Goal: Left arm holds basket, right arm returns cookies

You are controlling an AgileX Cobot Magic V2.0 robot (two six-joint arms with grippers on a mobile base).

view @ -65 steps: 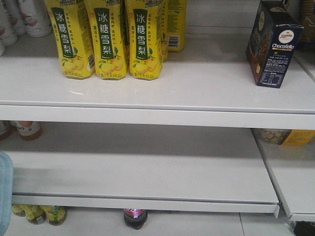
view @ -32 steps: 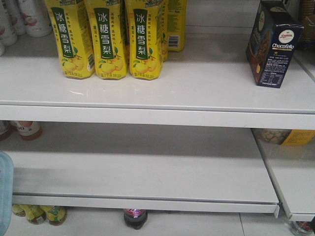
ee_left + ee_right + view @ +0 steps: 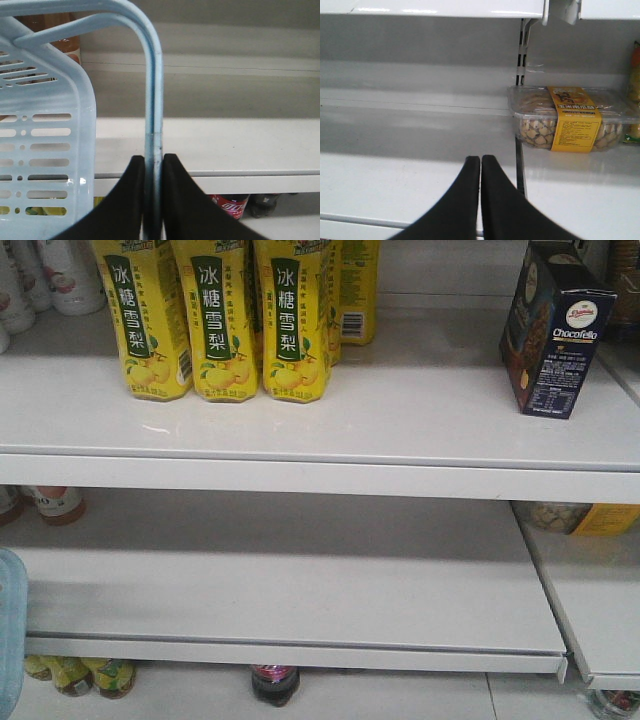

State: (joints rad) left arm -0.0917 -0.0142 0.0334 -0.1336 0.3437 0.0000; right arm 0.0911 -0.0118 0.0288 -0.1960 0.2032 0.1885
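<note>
Between the earlier front pictures and the current one, only the basket (image 3: 8, 630) edge at the lower left has shifted slightly; at the lower right, a dark object at the frame corner has given way to a small jar on the floor, and the cookies (image 3: 553, 330) have not changed position

Left to right, status is as follows:

1. Left pincer (image 3: 153, 162): closed on the flat handle (image 3: 152, 90) of the basket, with both black fingers pressed against its 2 faces. The slotted basket wall sits to the left of the handle. The holding half of the task is in effect

2. Yellow drink cartons (image 3: 220, 320): 3 stand in a row at the front of the upper shelf (image 3: 400, 410), well apart from the cookies

3. Cookies: upright on the upper shelf at its right end, free of any pincer. Judged from this position, the return is complete

4. Right pincer (image 3: 480, 170): fingers closed together with nothing between them, level with the lower shelf (image 3: 395, 165) and pointing toward a clear tub of snacks (image 3: 572, 117) with a yellow label

Remaining work appears limited to retracting the right arm
</note>
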